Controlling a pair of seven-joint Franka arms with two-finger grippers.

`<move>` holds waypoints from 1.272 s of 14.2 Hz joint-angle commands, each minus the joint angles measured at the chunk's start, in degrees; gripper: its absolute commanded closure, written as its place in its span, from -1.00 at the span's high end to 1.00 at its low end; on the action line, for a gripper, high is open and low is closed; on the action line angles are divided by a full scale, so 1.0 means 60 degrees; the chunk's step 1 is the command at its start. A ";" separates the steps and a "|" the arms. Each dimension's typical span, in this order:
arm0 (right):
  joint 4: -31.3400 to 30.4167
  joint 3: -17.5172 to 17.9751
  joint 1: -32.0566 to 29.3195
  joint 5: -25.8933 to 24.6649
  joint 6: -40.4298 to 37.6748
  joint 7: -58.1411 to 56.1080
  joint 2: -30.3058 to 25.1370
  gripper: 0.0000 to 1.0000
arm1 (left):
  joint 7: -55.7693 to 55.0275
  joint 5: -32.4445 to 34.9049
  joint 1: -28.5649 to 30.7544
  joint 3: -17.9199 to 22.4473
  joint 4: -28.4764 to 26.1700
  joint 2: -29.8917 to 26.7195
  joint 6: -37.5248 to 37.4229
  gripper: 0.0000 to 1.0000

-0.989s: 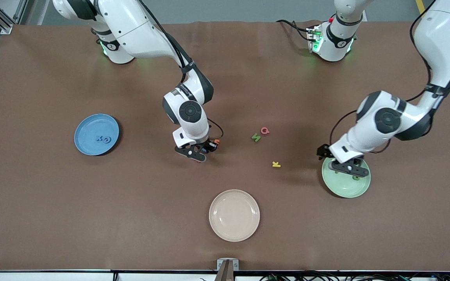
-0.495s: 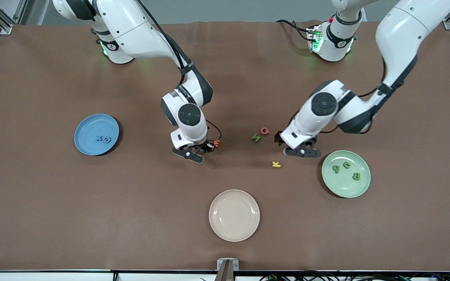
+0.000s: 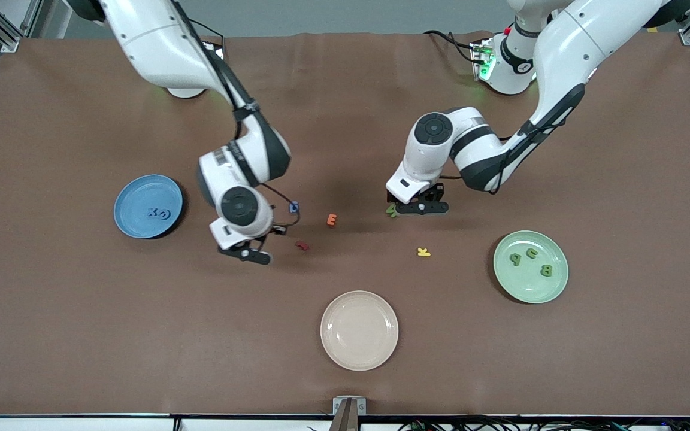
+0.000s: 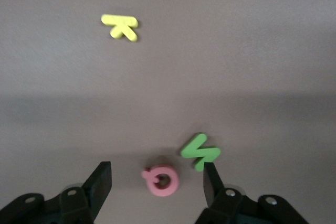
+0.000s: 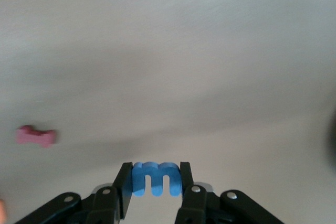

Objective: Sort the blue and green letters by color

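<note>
My right gripper (image 3: 248, 252) is shut on a blue letter m (image 5: 155, 178) and holds it above the table between the blue plate (image 3: 126, 224) and a dark red letter (image 3: 302, 245). The blue plate holds two blue letters (image 3: 159, 212). My left gripper (image 3: 420, 208) is open over the table's middle. Its own view (image 4: 156, 179) shows the jaws on either side of the pink G (image 4: 162, 180). A green zigzag letter (image 4: 200, 151) lies by one finger and peeks out in the front view (image 3: 390, 210). The green plate (image 3: 551, 290) holds three green letters (image 3: 530, 261).
An orange E (image 3: 332, 219) lies between the two grippers. A yellow K (image 3: 423, 252) lies nearer the front camera than the left gripper. A beige plate (image 3: 359, 356) sits near the front edge. A small blue piece (image 3: 293, 207) shows by the right wrist's cable.
My left gripper has left the green plate and moved over the pink G and green letter. My right gripper has moved from beside the orange E toward the blue plate, uncovering the dark red letter.
</note>
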 commanded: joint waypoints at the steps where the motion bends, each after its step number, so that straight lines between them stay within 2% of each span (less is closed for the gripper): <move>1: -0.1936 0.0159 -0.0884 -0.0077 0.0097 -0.1665 -0.1636 -1.00 | -0.1006 0.0302 -0.0116 0.0053 0.0200 0.0276 0.0181 0.44; 3: -0.2846 0.0159 -0.1733 -0.0121 0.0127 -0.3143 -0.2457 -1.00 | -0.2627 0.0287 -0.0394 0.0053 0.0536 0.0451 0.0196 0.39; 6: -0.3799 0.0159 -0.2832 -0.0632 0.0243 -0.4771 -0.3293 -0.99 | -0.4258 0.0287 -0.0658 0.0126 0.0684 0.0642 0.0181 0.38; 9: -0.4955 0.0174 -0.3989 -0.0634 0.1091 -0.6485 -0.3836 -0.99 | -0.5926 0.0331 -0.1140 0.0476 0.0728 0.0628 0.0181 0.33; 12: -0.5778 0.0174 -0.4986 -0.0634 0.1533 -0.7645 -0.4173 -0.95 | -0.6896 0.0273 -0.2121 0.1324 0.1151 0.0642 0.0181 0.28; 13: -0.5852 0.0174 -0.5177 -0.0634 0.1533 -0.7792 -0.4189 -0.88 | -0.7000 0.0243 -0.2356 0.1501 0.1226 0.0657 0.0181 0.25; 14: -0.5867 0.0174 -0.5368 -0.0634 0.1504 -0.7794 -0.4175 -0.54 | -0.7001 0.0228 -0.2503 0.1677 0.1284 0.0657 0.0181 0.23; 16: -0.5911 0.0189 -0.5486 -0.0619 0.1489 -0.7794 -0.4174 0.93 | -0.7016 0.0214 -0.2534 0.1737 0.1328 0.0744 0.0181 0.23; 18: -0.5911 0.0189 -0.5575 -0.0546 0.1445 -0.7794 -0.4174 1.00 | -0.7001 0.0199 -0.2534 0.1737 0.1417 0.0891 0.0181 0.20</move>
